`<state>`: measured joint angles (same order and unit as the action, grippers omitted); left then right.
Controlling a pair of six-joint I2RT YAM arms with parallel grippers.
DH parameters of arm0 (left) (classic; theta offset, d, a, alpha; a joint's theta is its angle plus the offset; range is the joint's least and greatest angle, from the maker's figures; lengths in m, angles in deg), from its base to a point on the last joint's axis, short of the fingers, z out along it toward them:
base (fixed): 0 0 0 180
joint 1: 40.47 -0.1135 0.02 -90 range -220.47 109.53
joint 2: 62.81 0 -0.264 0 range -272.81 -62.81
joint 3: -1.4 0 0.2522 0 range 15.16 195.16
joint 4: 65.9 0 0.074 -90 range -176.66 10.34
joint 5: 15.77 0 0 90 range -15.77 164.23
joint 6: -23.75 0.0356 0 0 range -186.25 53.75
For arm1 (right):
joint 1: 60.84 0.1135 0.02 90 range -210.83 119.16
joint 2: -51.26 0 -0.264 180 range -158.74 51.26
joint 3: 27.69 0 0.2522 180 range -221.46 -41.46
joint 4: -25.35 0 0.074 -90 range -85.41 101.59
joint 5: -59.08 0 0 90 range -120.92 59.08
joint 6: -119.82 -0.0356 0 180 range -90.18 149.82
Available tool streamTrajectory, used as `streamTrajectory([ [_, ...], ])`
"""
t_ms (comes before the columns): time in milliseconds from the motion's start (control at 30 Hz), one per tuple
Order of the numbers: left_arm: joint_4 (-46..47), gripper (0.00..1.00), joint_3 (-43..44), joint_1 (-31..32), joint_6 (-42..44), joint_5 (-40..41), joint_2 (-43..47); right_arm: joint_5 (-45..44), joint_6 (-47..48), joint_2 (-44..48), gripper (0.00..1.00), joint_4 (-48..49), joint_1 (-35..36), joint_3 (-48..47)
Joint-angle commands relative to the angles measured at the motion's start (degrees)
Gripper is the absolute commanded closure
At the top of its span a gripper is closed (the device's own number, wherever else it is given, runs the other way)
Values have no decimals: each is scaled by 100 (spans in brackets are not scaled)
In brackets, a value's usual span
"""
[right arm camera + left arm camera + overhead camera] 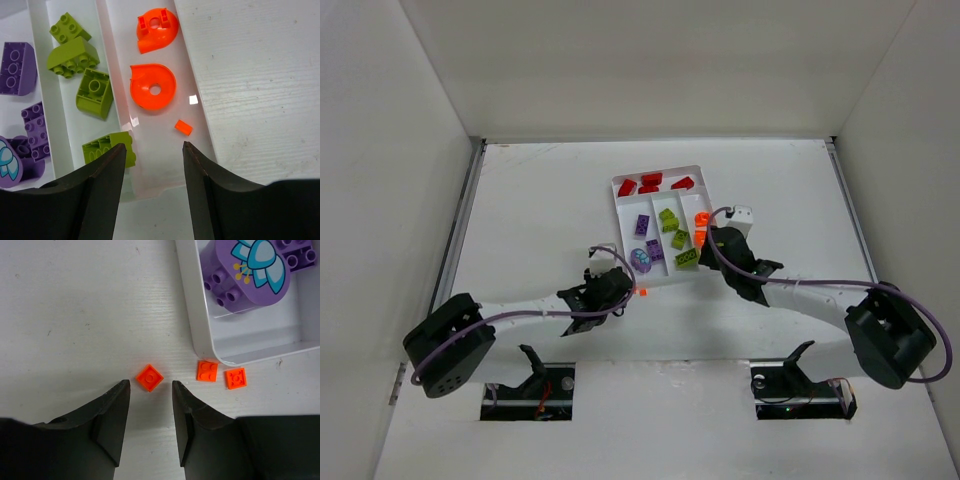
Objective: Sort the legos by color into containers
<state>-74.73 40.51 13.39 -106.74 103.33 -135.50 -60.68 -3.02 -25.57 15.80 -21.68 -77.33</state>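
the left gripper (151,386) stood released, jaws apart with nothing between them, low over the table (75,315) by the near left corner of the white tray (196,315). a small orange tile (149,377) lay on the table just ahead of its fingertips, in line with the gap, untouched. two more orange tiles (207,371) lay just beside the tray's corner, outside it. a purple round piece (252,267) sat in the left long section. the right gripper (153,147) also stood released and empty over the near end of the right long section, where a tiny orange plate (183,127) and two orange round pieces (154,87) lay ahead of its jaws. green bricks (94,92) lay in the middle section, red pieces (650,183) in the far crosswise one.
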Motion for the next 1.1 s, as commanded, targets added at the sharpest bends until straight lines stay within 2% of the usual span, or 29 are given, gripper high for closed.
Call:
streamTrajectory([
  [0,70,64,190,-56,-73,324,-18,31,-38,108,45,361,52,37],
  [400,351,66,225,-162,-21,183,-457,84,-29,152,45,414,96,63],
  [667,290,78,190,-127,-3,105,-405,84,-21,160,45,414,79,63],
  [933,61,75,155,-83,-91,61,-211,84,-21,169,44,414,96,63],
  [1067,-18,68,217,-48,-126,17,-316,84,-38,231,44,414,88,90],
])
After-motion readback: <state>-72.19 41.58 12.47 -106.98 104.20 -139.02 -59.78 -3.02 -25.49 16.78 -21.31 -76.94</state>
